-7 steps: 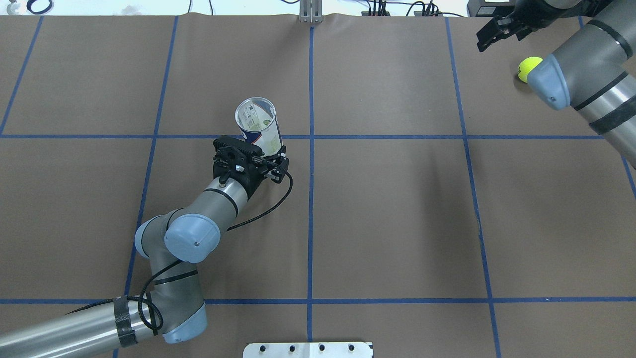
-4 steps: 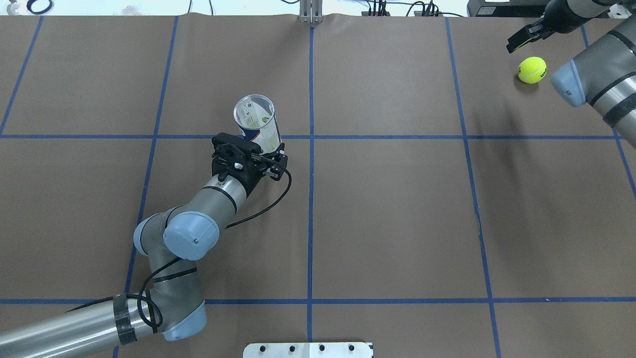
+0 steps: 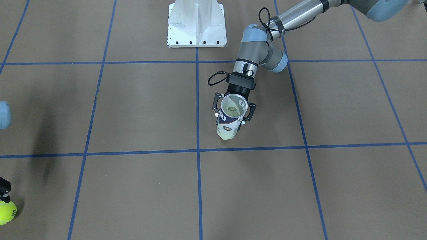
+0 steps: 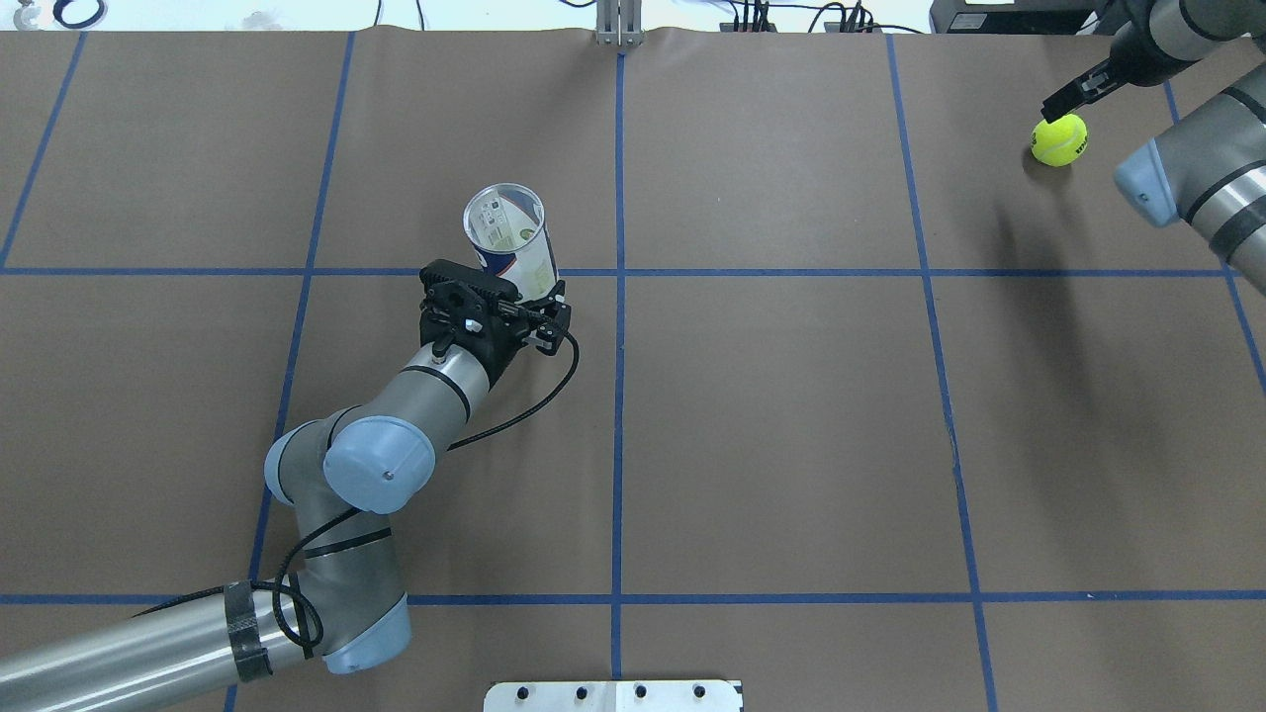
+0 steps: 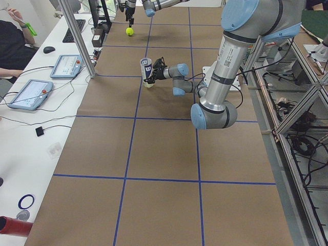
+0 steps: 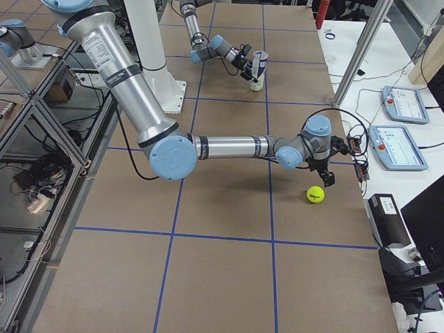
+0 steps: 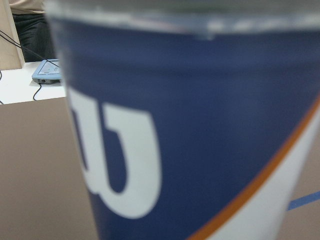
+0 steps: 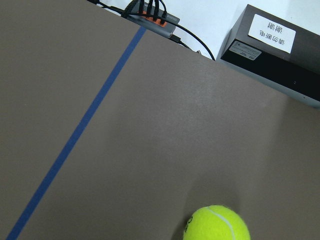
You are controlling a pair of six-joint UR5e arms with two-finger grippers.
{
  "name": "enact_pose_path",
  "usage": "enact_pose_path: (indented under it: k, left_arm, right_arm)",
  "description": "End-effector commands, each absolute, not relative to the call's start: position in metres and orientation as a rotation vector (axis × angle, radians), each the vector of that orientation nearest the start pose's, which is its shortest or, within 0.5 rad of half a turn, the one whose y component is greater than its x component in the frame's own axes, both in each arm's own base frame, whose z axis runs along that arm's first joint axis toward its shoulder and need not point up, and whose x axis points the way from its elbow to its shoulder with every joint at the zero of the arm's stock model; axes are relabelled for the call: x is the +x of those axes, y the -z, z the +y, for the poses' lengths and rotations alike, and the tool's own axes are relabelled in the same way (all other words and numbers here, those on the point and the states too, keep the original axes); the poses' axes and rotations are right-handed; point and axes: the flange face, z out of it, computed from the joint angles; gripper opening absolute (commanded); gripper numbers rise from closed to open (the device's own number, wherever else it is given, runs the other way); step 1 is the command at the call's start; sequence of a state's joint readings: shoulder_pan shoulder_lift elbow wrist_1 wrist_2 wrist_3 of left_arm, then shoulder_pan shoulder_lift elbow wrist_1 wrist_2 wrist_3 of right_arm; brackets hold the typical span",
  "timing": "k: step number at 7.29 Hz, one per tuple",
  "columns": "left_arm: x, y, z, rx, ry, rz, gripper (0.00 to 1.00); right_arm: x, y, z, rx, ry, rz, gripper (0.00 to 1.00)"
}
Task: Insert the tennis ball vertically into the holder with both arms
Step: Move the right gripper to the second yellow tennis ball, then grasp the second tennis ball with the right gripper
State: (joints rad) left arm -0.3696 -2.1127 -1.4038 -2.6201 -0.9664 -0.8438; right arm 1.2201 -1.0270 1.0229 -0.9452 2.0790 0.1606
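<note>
The holder (image 4: 507, 233), a clear can with a navy and white label (image 7: 200, 125), stands upright near the table's middle with its mouth up. My left gripper (image 4: 514, 294) is shut on its lower half from the robot's side (image 3: 233, 112). A yellow-green shape shows at its bottom (image 3: 227, 134). The tennis ball (image 4: 1058, 139) lies on the table at the far right, also in the front view (image 3: 7, 213) and the right wrist view (image 8: 217, 226). My right gripper (image 4: 1071, 96) hangs just above and behind the ball, appears open, and holds nothing.
The white pedestal base (image 3: 196, 23) sits at the robot's edge of the table. A black box (image 8: 280, 50) and cables lie past the far edge near the ball. Tablets (image 5: 31, 92) and a seated person (image 5: 13, 41) are at the side table.
The right arm swung rightward, uncovering the ball, and its gripper came down close beside it. The left arm and holder shifted very slightly to the left.
</note>
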Motion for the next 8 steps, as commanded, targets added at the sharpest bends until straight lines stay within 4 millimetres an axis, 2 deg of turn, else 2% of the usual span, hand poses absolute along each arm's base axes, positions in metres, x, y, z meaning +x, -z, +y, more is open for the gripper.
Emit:
enact_pose_path:
  k: [1, 3, 5, 8]
  left_arm:
    - [0.565, -0.295, -0.423, 1.133, 0.139, 0.910, 0.77]
    - [0.565, -0.296, -0.423, 1.133, 0.138, 0.909, 0.77]
    - [0.565, -0.296, -0.423, 1.133, 0.138, 0.909, 0.77]
    - [0.565, -0.297, -0.423, 1.132, 0.137, 0.908, 0.77]
  right_arm:
    - [-0.179, -0.561, -0.728, 0.462, 0.352, -0.594, 0.99]
    - [-0.185, -0.579, -0.728, 0.459, 0.355, -0.584, 0.99]
    - [-0.213, -0.577, -0.738, 0.446, 0.371, -0.559, 0.99]
    - [-0.225, -0.590, -0.734, 0.428, 0.375, -0.524, 0.99]
